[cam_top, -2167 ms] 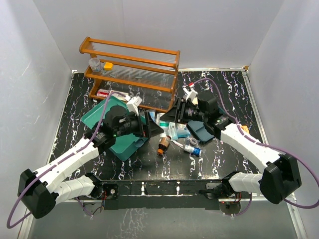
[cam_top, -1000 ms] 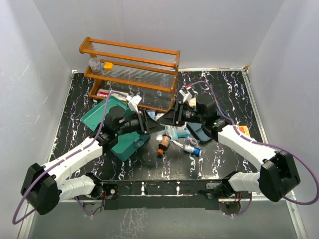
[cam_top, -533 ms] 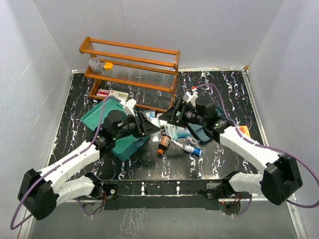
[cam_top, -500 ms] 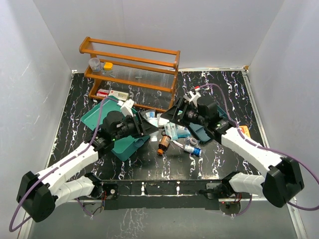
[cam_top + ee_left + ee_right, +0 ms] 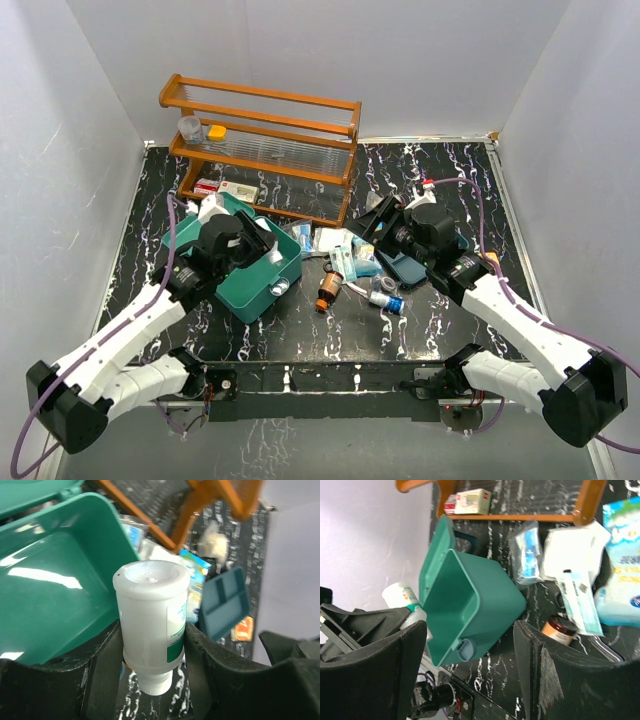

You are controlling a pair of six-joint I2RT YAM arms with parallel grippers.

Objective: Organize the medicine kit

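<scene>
The medicine kit [image 5: 262, 278] is a teal-green box lying open at centre-left, its hollow inside [image 5: 50, 595] bare and its clear latch [image 5: 466, 649] facing the near edge. My left gripper [image 5: 248, 240] hovers over the kit's rear rim, shut on a white bottle [image 5: 152, 622] with a green label, held bottom-up; the same bottle [image 5: 402, 597] shows beside the kit's lid [image 5: 431, 565]. My right gripper [image 5: 383, 222] stands open and holds nothing, right of the pile; in the right wrist view this gripper [image 5: 470, 630] looks towards the kit [image 5: 480, 605].
Loose supplies lie between the arms: an amber bottle [image 5: 326, 290], a blue-capped vial [image 5: 388, 300] and several packets [image 5: 345, 250]. A darker teal tray [image 5: 405, 265] sits under the right arm, an orange packet [image 5: 490, 262] beside it. A wooden rack [image 5: 265, 140] stands behind.
The grippers, close together at the centre, have parted. My right gripper opened and drew back right. My left gripper carried the white bottle left, over the open kit.
</scene>
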